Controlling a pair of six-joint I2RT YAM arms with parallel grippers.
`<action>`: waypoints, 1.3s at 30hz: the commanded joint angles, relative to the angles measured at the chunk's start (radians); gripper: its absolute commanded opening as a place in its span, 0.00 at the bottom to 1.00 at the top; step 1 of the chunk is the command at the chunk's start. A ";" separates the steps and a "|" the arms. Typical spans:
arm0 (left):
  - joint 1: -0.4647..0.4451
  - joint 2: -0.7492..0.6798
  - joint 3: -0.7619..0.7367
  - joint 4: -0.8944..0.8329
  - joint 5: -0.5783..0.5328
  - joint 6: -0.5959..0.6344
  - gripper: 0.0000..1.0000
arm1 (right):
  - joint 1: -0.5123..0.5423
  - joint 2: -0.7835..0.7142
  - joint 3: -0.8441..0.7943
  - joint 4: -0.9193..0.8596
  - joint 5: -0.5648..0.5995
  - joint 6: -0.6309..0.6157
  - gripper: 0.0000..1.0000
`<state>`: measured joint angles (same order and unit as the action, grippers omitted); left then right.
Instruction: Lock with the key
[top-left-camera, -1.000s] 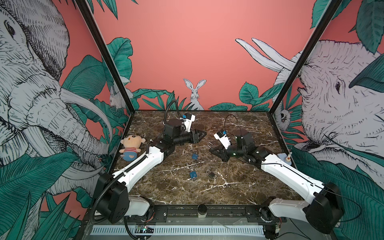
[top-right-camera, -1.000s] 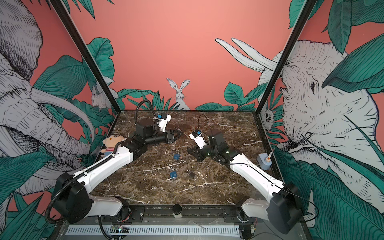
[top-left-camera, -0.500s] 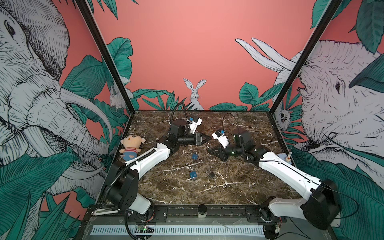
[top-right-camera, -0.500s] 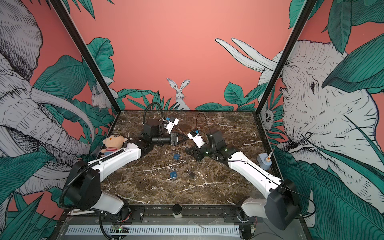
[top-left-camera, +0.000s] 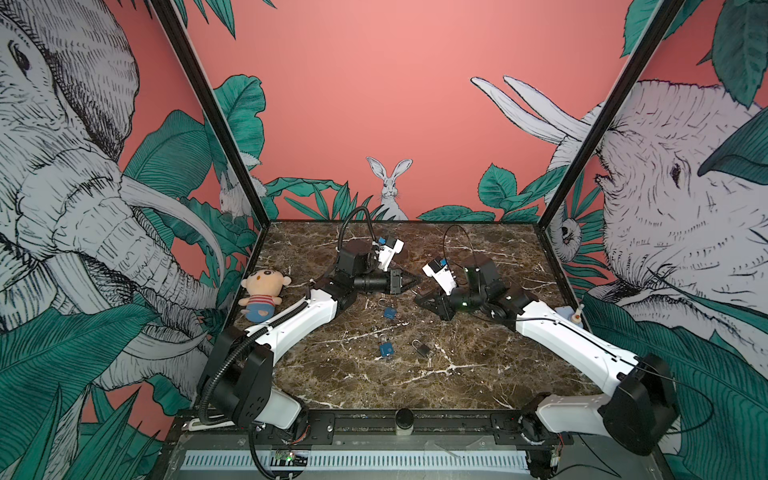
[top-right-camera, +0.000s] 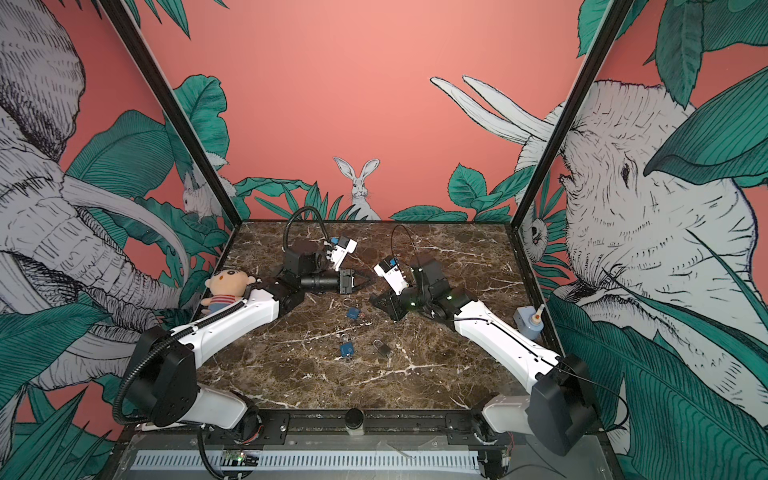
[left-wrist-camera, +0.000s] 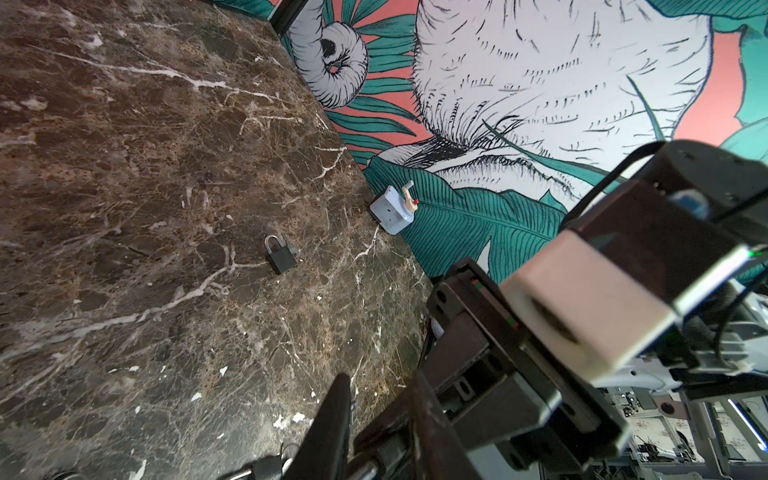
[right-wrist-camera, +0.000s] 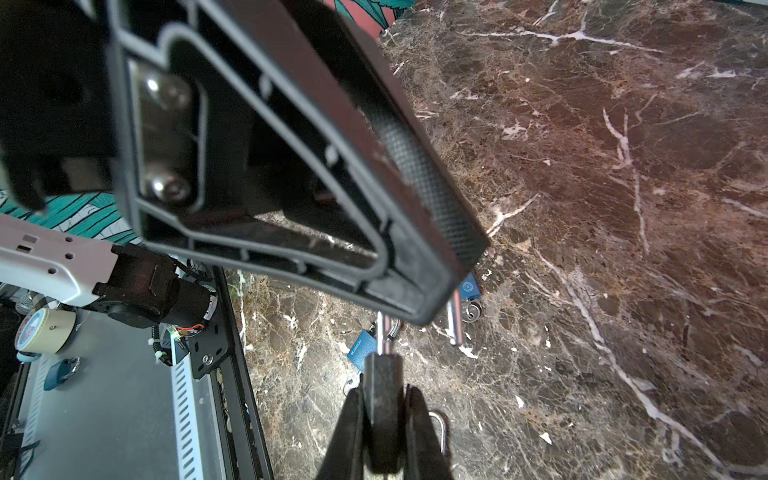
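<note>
The marble tabletop (top-left-camera: 478, 374) carries everything, and your two arms meet above its far middle. I think this is because one arm alone cannot steady a lock and also turn a key. The plush doll (top-left-camera: 262, 295) by the left wall and the pale blue box (top-right-camera: 527, 322) by the right wall lie well apart from the work and do not hinder you. One blue padlock (top-left-camera: 389, 313) lies loose just in front of the pincers. A second blue padlock (top-left-camera: 386, 350) and a dark padlock (top-left-camera: 422, 348) lie side by side nearer the front, with nothing touching them. Your right pincer is closed on a small black piece (right-wrist-camera: 383, 411), with its fingers (right-wrist-camera: 353, 432) pressed on both sides, which should keep it from twisting. Your left pincer is partly closed, and a bright metal stem (right-wrist-camera: 380, 332) runs from the black piece up toward its tip. Whether the black piece is a padlock seen from its edge or the head of the key, I cannot tell. In either case the task's thing hangs in the air between the two pincers, not on the tabletop.
</note>
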<state>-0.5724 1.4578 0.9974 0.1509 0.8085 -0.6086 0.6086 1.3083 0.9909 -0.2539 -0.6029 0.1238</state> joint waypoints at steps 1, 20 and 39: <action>0.002 -0.037 -0.018 -0.033 0.013 0.025 0.26 | 0.005 0.001 0.040 0.037 -0.001 -0.004 0.00; 0.032 -0.108 -0.045 -0.090 -0.005 0.061 0.27 | -0.001 -0.004 0.068 -0.005 -0.031 -0.018 0.00; 0.057 -0.132 -0.071 -0.036 0.056 0.026 0.27 | -0.055 0.026 0.075 0.046 -0.200 0.062 0.00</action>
<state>-0.5213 1.3697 0.9440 0.0906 0.8391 -0.5831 0.5571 1.3289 1.0355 -0.2619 -0.7677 0.1780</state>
